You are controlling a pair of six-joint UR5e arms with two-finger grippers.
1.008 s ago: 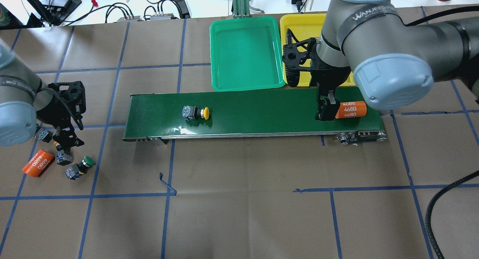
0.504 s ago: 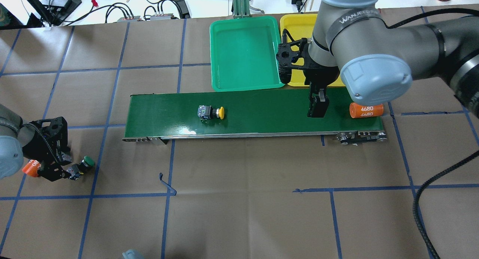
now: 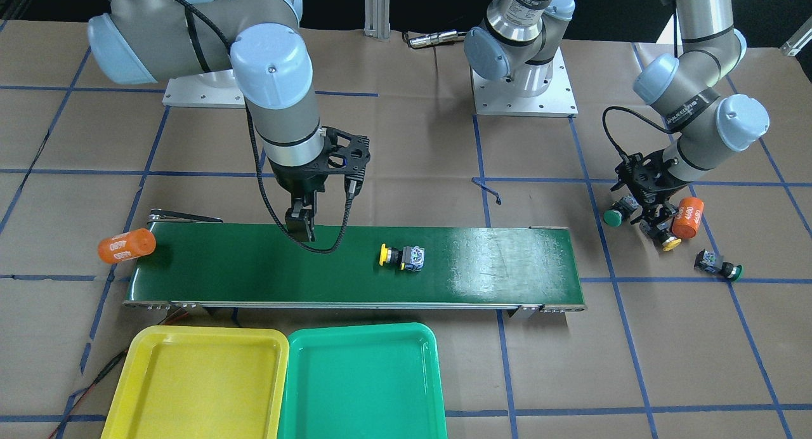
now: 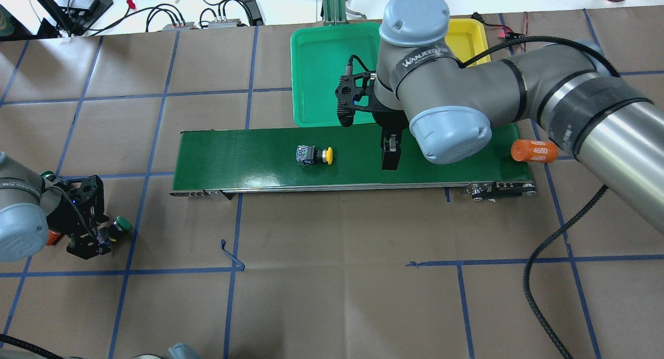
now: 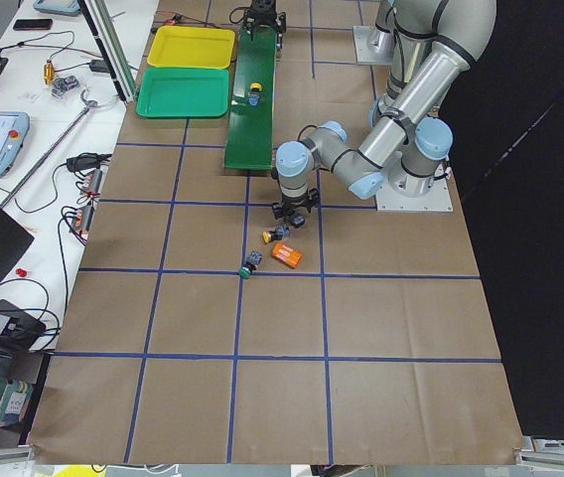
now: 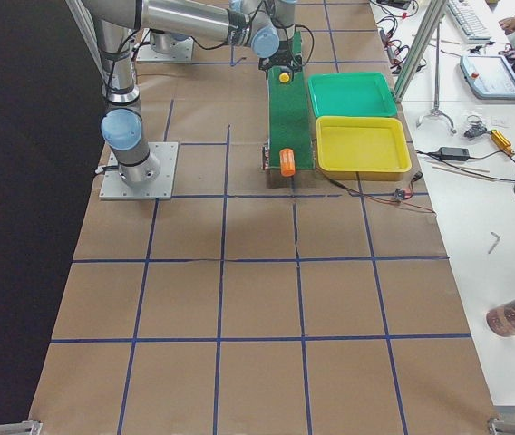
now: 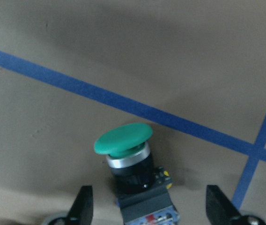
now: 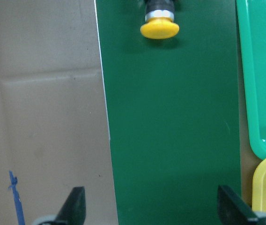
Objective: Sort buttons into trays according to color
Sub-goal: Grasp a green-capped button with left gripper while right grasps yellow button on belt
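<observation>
Front: right gripper spread wide, empty, low over belt. Yellow button lying mid-belt, well apart from it. If belt runs, grab could land late, knock button sideways.

Overhead: cylinder overhanging belt's right end, might drop off. Green tray, yellow tray just past belt's far edge. Near side open.

Left side: left gripper down in crowded spot.

Right side: too small, no help.

Left wrist: fingers apart, flanking green button, not pinching. Round body may twist out.

Right wrist: yellow button at frame's top, belt edge left.
</observation>
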